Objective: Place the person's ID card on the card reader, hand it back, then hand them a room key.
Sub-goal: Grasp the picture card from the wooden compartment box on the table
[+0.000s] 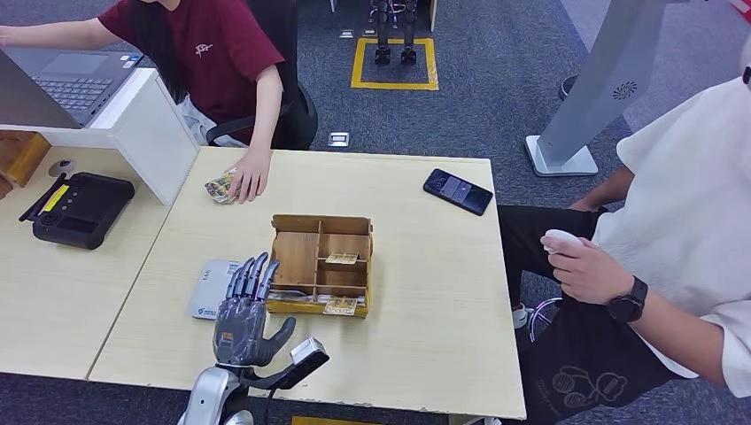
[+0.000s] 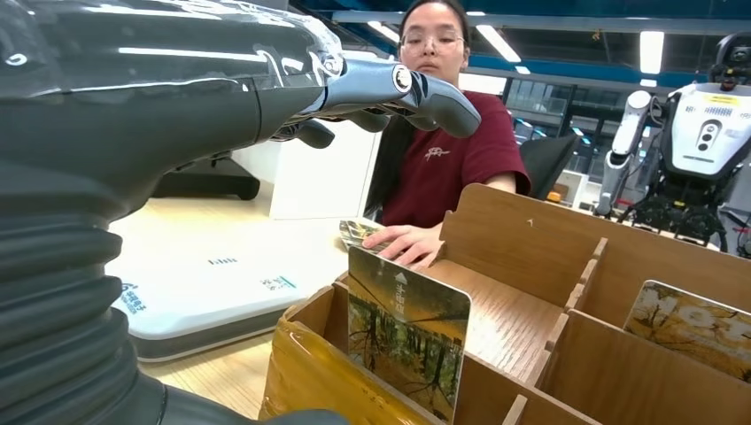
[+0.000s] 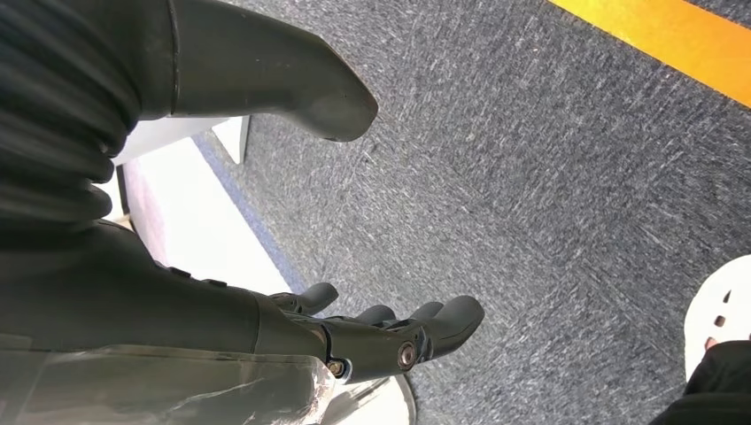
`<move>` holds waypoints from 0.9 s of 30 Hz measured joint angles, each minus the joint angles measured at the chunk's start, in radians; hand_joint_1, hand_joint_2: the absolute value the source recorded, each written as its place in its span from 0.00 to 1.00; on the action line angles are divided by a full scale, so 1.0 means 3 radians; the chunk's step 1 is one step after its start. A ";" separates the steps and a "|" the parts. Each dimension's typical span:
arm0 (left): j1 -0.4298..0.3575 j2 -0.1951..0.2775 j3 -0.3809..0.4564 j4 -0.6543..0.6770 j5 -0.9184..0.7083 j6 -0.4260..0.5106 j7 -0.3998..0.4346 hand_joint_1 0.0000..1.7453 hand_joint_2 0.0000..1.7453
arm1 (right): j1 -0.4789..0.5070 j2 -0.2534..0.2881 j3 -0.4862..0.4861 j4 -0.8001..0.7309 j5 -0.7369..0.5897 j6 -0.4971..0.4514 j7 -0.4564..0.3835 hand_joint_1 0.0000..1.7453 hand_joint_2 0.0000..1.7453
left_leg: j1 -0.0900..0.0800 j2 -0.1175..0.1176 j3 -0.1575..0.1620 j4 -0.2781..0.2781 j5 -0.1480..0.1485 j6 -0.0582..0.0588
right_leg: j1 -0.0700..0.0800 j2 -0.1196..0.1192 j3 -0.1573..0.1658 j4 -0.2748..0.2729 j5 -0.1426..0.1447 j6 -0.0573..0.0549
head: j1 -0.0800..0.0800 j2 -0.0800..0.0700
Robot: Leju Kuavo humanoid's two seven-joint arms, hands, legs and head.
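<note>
My left hand [image 1: 241, 319] hovers open near the table's front edge, fingers stretched out beside the white card reader [image 1: 210, 288] and holding nothing. In the left wrist view its fingers [image 2: 390, 88] reach out above the reader [image 2: 204, 283]. Across the table a person in a red shirt presses a hand [image 1: 251, 177] on a room key card [image 1: 220, 188]; that card [image 2: 354, 232] also peeks out from under the hand. Beside my hand, the wooden box [image 1: 321, 264] holds room key cards [image 1: 341, 258], one upright at its front [image 2: 407, 328]. My right hand [image 3: 390, 336] hangs empty over the carpet.
A black phone [image 1: 457, 191] lies at the table's far right. A black terminal [image 1: 78, 209] sits on the left desk in front of a white partition [image 1: 150, 133], with a laptop [image 1: 75, 80] beyond. A person in white [image 1: 673, 239] sits close at the right.
</note>
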 joint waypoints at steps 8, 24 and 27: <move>-0.0009 -0.0004 0.0000 0.0007 0.0017 0.0017 0.0033 0.00 1.00 | -0.0013 0.0003 0.0003 0.0000 0.0000 0.0000 0.0005 0.00 1.00 | 0.0000 0.0000 0.0000 0.0000 0.0000 0.0000 | 0.0000 0.0000 0.0000 0.0000 0.0000 0.0000 | 0.0000 0.0000; -0.0055 -0.0007 0.0000 0.0084 0.0045 0.0010 0.0077 0.00 1.00 | -0.0025 0.0009 0.0009 0.0000 0.0010 0.0005 0.0005 0.00 1.00 | 0.0000 0.0000 0.0000 0.0000 0.0000 0.0000 | 0.0000 0.0000 0.0000 0.0000 0.0000 0.0000 | 0.0000 0.0000; -0.0060 -0.0009 0.0000 0.0100 0.0048 0.0010 0.0077 0.00 1.00 | -0.0026 0.0009 0.0009 0.0000 0.0010 0.0005 0.0005 0.00 1.00 | 0.0000 0.0000 0.0000 0.0000 0.0000 0.0000 | 0.0000 0.0000 0.0000 0.0000 0.0000 0.0000 | 0.0000 0.0000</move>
